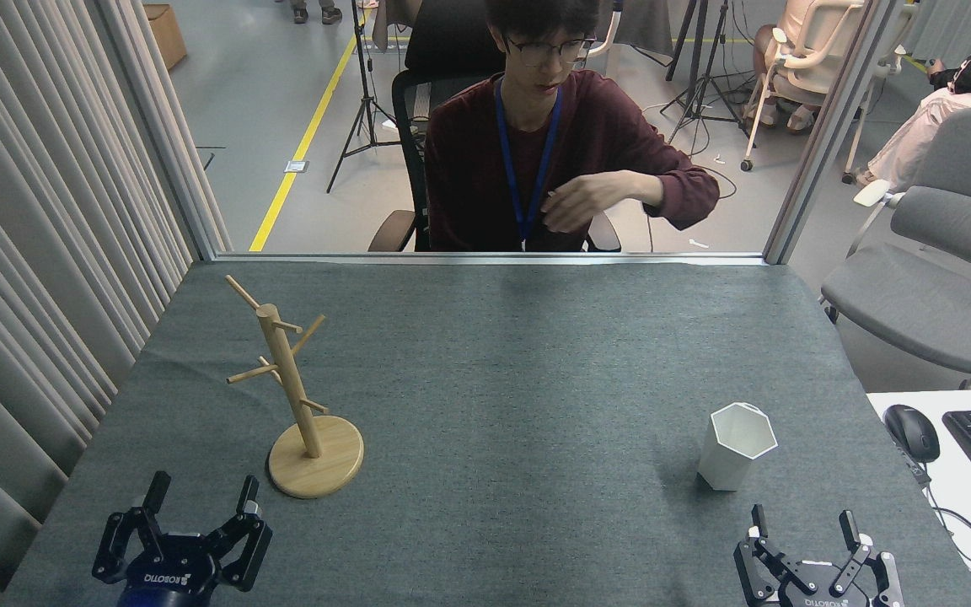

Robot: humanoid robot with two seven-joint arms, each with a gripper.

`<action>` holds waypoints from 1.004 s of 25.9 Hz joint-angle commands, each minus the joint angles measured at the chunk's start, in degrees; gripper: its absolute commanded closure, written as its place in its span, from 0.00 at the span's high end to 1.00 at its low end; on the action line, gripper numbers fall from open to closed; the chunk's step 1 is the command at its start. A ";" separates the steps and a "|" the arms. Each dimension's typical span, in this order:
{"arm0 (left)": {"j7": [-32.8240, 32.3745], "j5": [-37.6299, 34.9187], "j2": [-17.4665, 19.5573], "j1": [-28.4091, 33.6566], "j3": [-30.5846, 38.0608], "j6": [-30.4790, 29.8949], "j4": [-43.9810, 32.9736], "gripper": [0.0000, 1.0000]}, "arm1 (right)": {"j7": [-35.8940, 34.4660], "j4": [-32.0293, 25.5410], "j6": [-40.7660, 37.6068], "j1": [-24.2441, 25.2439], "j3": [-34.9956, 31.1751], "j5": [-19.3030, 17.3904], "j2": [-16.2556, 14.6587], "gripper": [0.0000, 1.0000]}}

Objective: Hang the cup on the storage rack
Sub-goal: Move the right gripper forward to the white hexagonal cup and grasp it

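The left gripper (201, 497) waits at the near left of the grey tabletop (502, 371), fingers spread apart and grasping nothing, just in front of the wooden rack (298, 396), which stands upright with bare pegs. Well to the right of the rack, the white cup (736, 456) stands upright on the tabletop, mouth up. Just in front of the cup the right gripper (804, 527) also has its fingers spread, apart from the cup, while a person (553, 160) sits behind the tabletop's far edge
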 commanded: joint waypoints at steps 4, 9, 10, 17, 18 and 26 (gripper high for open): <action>-0.10 -0.12 -0.06 0.03 -0.04 0.47 3.35 1.00 | -0.02 3.72 0.00 -1.49 0.00 -1.32 -0.65 0.98; -0.01 -0.12 -0.06 -0.41 0.22 0.74 4.75 1.00 | 0.86 13.21 -0.70 -9.76 0.97 -1.05 -0.91 0.98; -0.01 -0.12 0.03 -0.41 0.22 0.74 4.75 1.00 | 0.86 14.97 -1.49 -11.34 1.06 -0.70 -0.91 0.98; -0.01 -0.03 0.03 -0.49 0.49 0.74 4.84 1.00 | 0.86 22.53 -2.72 -18.37 3.96 -0.61 -1.09 0.98; -0.01 -0.03 0.03 -0.49 0.49 0.74 4.93 1.00 | 0.86 23.41 -2.98 -18.98 3.96 -0.53 -1.09 0.99; -0.01 0.06 0.03 -0.49 0.49 0.74 5.19 1.00 | 0.60 27.98 -3.34 -22.32 4.40 -0.61 -1.62 0.98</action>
